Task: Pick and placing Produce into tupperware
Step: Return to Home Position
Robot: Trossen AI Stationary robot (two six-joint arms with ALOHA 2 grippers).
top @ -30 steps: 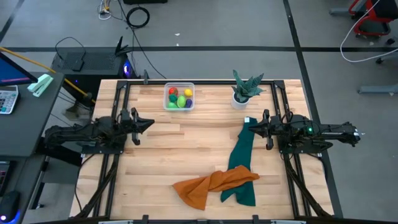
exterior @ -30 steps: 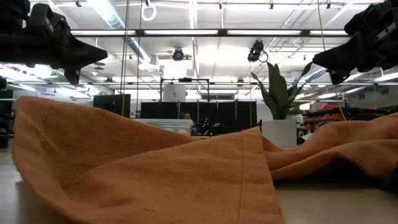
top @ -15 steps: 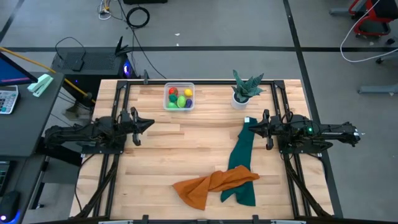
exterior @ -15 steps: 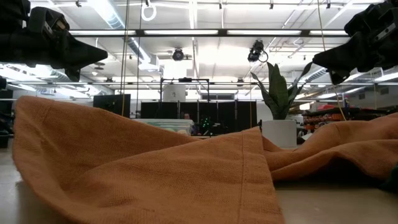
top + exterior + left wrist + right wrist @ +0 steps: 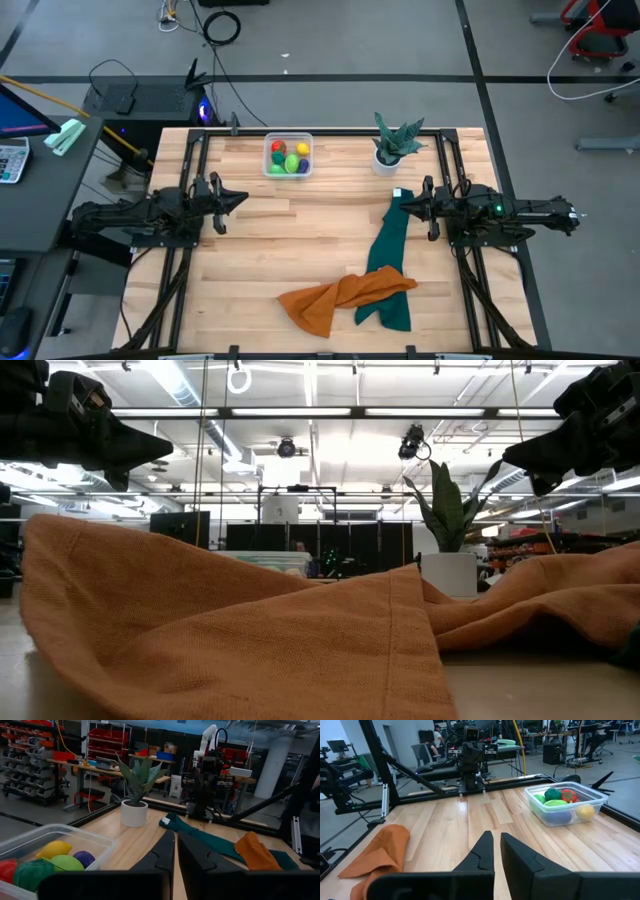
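hovering empty, both end effectors nearly closed

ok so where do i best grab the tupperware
Probably the straight wall of the tupperware facing the middle of the table, pinched over the rim from above: the walls are thin and upright, the corners rounded, and the produce inside crowds them, so keep the inner finger shallow.

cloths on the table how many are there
2. A crumpled orange fabric cloth lies at the table edge farthest from the spiky green potted plant; a long dark green fabric cloth stretches from near the plant to it, overlapping.
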